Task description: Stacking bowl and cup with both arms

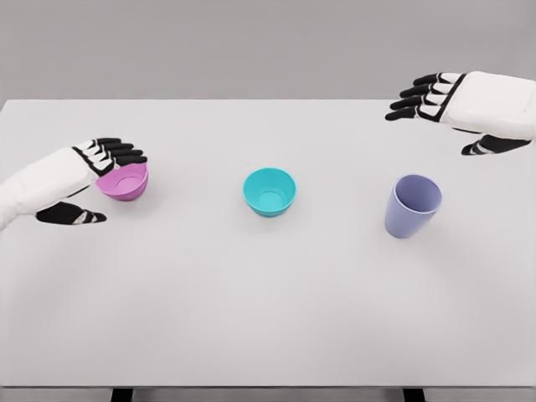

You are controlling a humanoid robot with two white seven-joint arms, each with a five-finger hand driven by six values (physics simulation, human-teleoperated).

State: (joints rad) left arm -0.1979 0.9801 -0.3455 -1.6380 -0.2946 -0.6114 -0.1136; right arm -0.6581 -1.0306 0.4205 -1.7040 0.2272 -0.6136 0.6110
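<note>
Head view: white surface [268,318], three containers in a rough row across the middle. Pink bowl [126,182] at left, upright. Teal bowl [270,191] in the centre, upright, well apart from both others. Lavender cup [412,205] at right, upright, seen slightly tilted from this angle.

Left hand [88,172] comes in from lower left, right at the pink bowl: black fingers [117,152] stretched over the far rim, thumb low beside the bowl on the surface side. Fingers wide, not closed around the bowl; contact with the rim cannot be told.

Right hand [456,105] sits at upper right, above and behind the cup, well apart from it. Its fingers [414,99] are extended and spread, thumb hanging below, holding nothing.
</note>
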